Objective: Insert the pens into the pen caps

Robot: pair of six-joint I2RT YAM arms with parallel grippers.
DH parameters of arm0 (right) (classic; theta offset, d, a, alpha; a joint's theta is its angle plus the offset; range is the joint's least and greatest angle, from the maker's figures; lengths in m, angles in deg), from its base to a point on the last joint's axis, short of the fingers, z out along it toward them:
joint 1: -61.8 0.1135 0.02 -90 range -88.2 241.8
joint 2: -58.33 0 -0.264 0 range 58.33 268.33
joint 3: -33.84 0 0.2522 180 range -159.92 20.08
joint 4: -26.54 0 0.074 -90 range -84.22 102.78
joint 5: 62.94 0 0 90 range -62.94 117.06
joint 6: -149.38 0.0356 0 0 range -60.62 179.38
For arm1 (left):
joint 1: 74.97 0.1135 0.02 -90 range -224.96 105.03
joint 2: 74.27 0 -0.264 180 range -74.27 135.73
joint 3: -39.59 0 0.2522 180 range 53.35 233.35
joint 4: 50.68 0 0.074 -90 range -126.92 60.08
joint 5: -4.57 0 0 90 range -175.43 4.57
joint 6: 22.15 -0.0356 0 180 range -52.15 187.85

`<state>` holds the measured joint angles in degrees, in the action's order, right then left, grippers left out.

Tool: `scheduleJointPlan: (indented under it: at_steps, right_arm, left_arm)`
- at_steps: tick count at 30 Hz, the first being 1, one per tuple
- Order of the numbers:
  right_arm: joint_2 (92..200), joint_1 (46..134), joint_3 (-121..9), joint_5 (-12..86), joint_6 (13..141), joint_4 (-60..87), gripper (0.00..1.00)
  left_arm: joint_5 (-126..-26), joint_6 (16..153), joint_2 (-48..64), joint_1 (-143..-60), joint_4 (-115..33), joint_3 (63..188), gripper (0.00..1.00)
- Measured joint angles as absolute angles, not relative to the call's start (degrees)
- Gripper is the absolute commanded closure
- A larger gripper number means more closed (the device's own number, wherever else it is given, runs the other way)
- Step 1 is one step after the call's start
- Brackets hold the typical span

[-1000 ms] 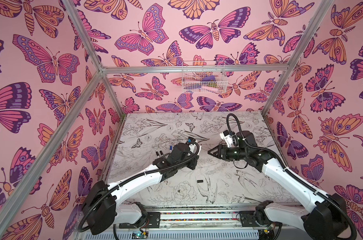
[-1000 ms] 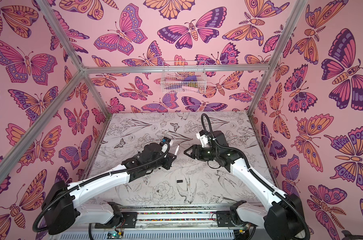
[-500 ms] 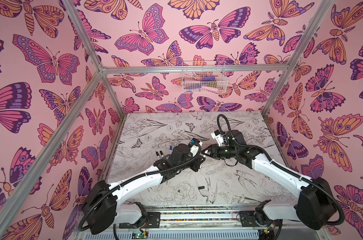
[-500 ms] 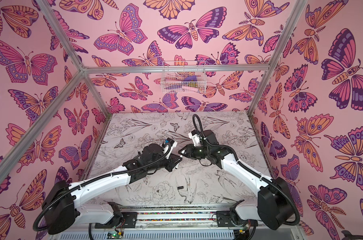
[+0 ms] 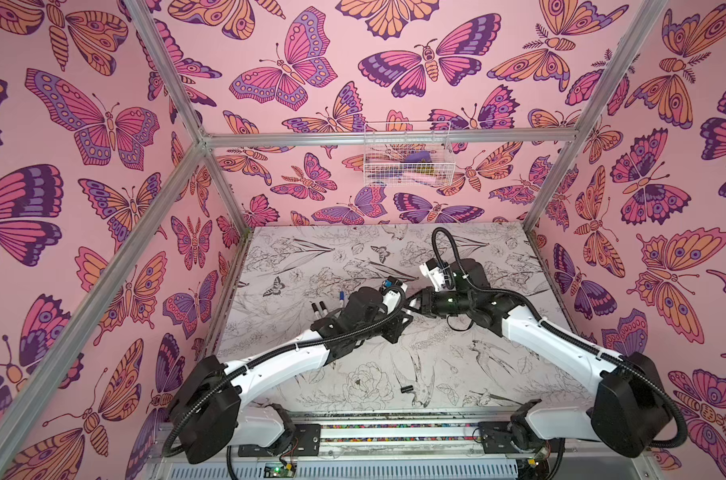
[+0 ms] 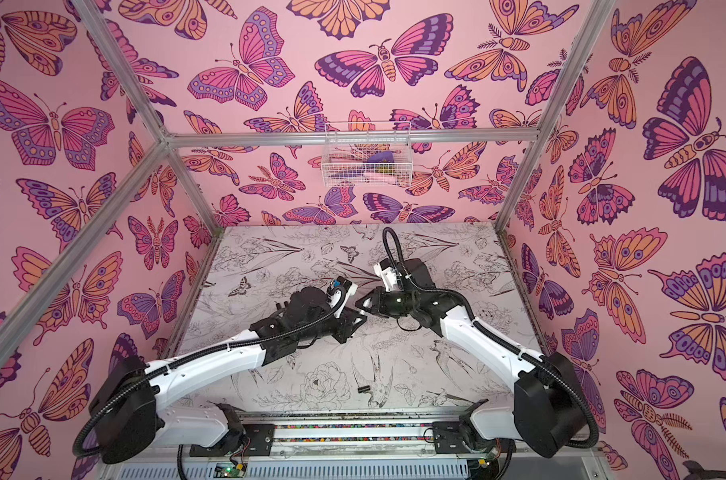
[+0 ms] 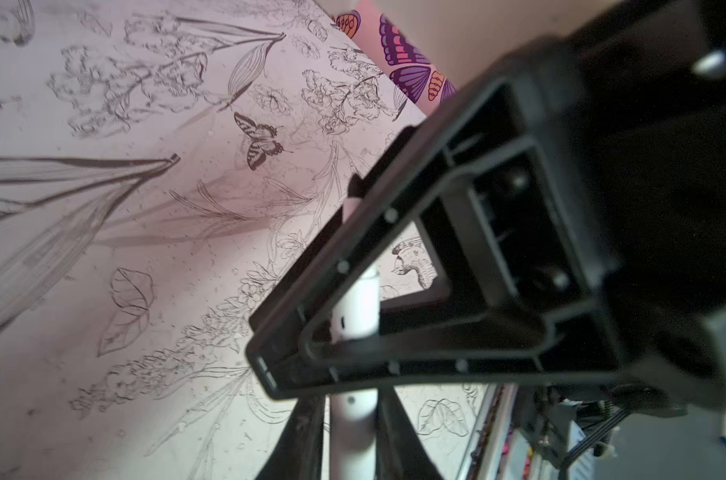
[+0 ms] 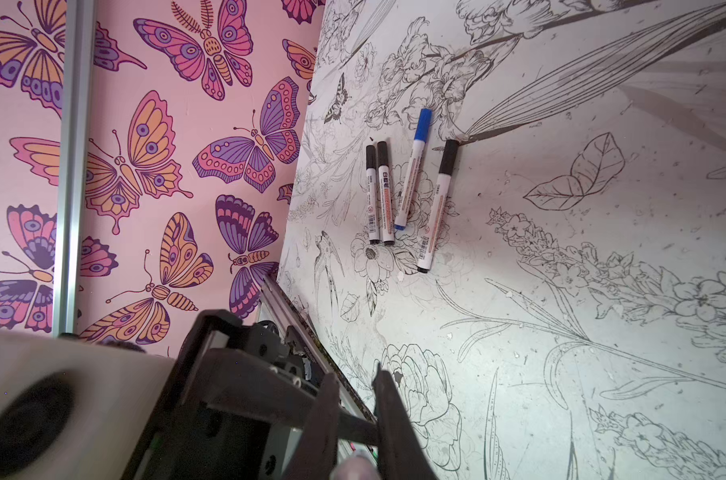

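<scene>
Several purple and pink items (image 5: pixel 419 158), too small to name, are seen in the wire basket (image 5: pixel 369 166) hung high behind the left gripper (image 7: pixel 351 407). One white pen (image 7: pixel 355 307) is clamped in the left gripper, and its other end is pinched between the narrow jaws of the right gripper (image 8: pixel 355 386). Four capped pens (image 8: pixel 407 187) are laid on the table (image 5: pixel 498 374) beside the left gripper, and one loose black cap (image 5: pixel 407 389) is found in front of it

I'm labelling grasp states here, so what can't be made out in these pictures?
- Whether the right hand grips the held pen: right wrist view, pen blurred and cut off at the edge.
- Pen's far end, bare tip or cap: left wrist view, mostly behind the right hand's frame.
- Loose cap, which end is open: both top views, too small.
</scene>
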<state>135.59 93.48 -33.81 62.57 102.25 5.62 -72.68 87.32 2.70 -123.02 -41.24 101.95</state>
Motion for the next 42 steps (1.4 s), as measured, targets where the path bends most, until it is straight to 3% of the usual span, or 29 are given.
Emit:
scheduleJointPlan:
  at_steps: [2,4,9,14,20,23,28,37,42]
  right_arm:
    - [135.5,93.4,-34.0,63.0,101.6,4.9,0.59]
    - [134.5,93.7,-34.0,63.5,99.9,2.9,0.49]
    - [124.5,95.4,-31.9,62.2,91.8,-6.3,0.43]
    - [119.9,108.4,-25.9,55.4,84.2,-17.5,0.41]
    - [136.2,124.5,-24.4,45.2,80.2,-27.9,0.47]
    - [144.3,127.3,-26.2,41.3,79.7,-30.9,0.46]
    - [150.7,132.5,-30.1,35.7,79.2,-33.7,0.52]
    - [153.3,133.5,-32.8,33.1,77.5,-35.0,0.56]
    - [151.3,129.9,-32.6,33.2,77.5,-29.7,0.55]
  left_arm:
    - [-72.7,87.4,2.7,-123.0,-41.2,102.0,1.0]
    - [-73.1,88.4,2.4,-122.4,-41.2,102.0,1.0]
    - [-79.1,95.0,-3.7,-115.8,-41.0,97.3,1.0]
    - [-85.6,102.8,-11.8,-107.7,-39.9,90.9,1.0]
    - [-88.2,106.8,-15.7,-106.4,-38.2,89.2,1.0]
    - [-88.5,108.3,-16.9,-106.1,-38.2,89.2,1.0]
    - [-88.8,109.8,-19.2,-106.1,-38.1,89.2,1.0]
    - [-89.8,110.1,-22.0,-106.1,-36.4,89.2,1.0]
    - [-89.7,110.1,-22.0,-106.1,-34.3,89.2,1.0]
